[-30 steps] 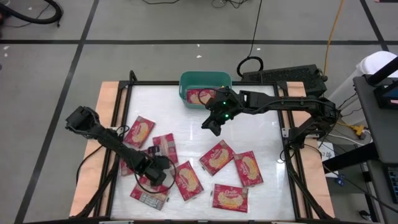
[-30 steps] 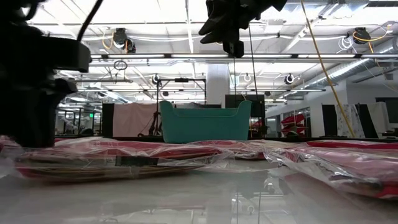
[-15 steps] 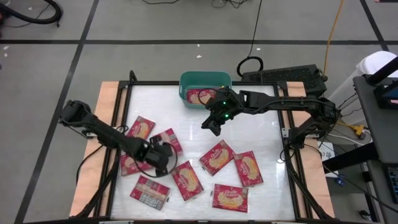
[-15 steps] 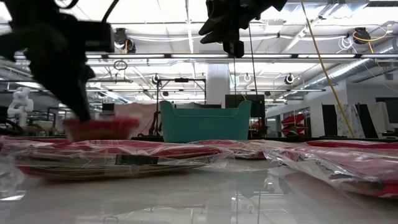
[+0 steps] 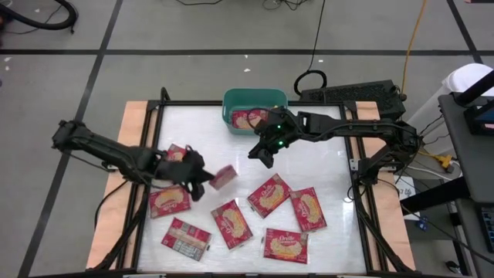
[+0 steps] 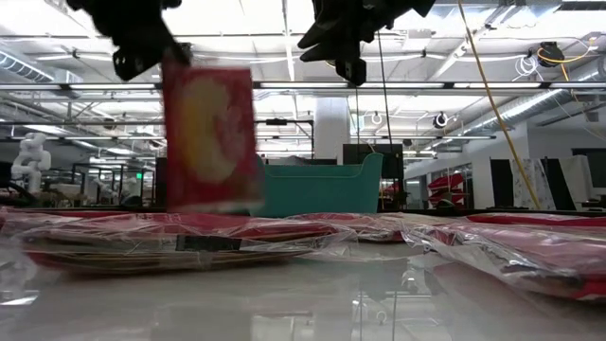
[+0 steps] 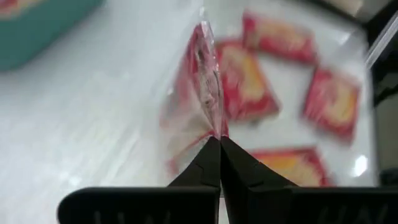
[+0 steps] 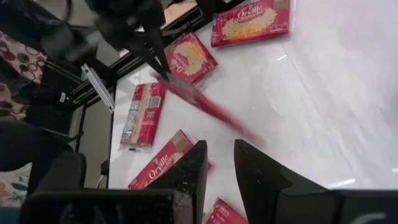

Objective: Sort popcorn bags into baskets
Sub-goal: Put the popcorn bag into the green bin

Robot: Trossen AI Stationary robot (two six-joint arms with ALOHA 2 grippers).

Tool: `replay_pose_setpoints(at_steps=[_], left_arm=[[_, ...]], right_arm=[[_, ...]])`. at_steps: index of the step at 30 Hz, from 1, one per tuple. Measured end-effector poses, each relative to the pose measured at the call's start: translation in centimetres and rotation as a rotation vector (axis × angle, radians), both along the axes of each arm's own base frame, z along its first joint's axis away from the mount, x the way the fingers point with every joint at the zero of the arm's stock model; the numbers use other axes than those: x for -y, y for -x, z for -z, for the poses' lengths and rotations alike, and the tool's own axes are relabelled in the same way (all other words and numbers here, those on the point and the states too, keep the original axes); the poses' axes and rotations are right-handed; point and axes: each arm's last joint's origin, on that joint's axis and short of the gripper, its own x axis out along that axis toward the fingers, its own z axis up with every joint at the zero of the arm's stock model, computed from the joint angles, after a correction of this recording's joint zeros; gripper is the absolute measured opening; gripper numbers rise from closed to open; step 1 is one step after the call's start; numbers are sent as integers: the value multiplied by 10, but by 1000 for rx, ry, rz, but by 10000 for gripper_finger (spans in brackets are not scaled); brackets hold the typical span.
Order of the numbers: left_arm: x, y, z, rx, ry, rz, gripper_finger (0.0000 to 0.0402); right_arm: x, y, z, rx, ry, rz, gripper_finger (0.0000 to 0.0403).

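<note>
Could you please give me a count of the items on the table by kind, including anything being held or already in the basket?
Popcorn bags lying on the table: 7
Popcorn bag held in the left tool: 1
Popcorn bag visible in the teal basket: 1
Teal basket: 1
Total: 9 bags and 1 basket, 10 things

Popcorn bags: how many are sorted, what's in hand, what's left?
Done: one popcorn bag lies in the teal basket. In hand: the left end effector is shut on a lifted bag. The right end effector hovers empty near the basket. Left: about seven bags on the table.
</note>
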Motion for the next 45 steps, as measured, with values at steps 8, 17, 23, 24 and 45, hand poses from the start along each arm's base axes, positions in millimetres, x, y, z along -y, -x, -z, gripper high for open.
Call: replay_pose_setpoints(at_steps=[8, 17, 23, 24, 45], left_arm=[[-26, 9, -28, 185, 56, -84, 1], [-52, -2, -41, 343, 68, -146, 0], [-72, -8, -57, 407, 36, -218, 0], [-75, -10, -59, 407, 23, -223, 0], [-163, -84, -102, 481, 0, -179, 0]], right_arm=[[15, 19, -23, 71, 39, 41, 75], [16, 57, -54, 107, 195, 98, 75], [15, 81, -69, 136, 278, 70, 75], [15, 84, -70, 147, 290, 69, 75], [14, 120, -44, 316, 690, 163, 47]])
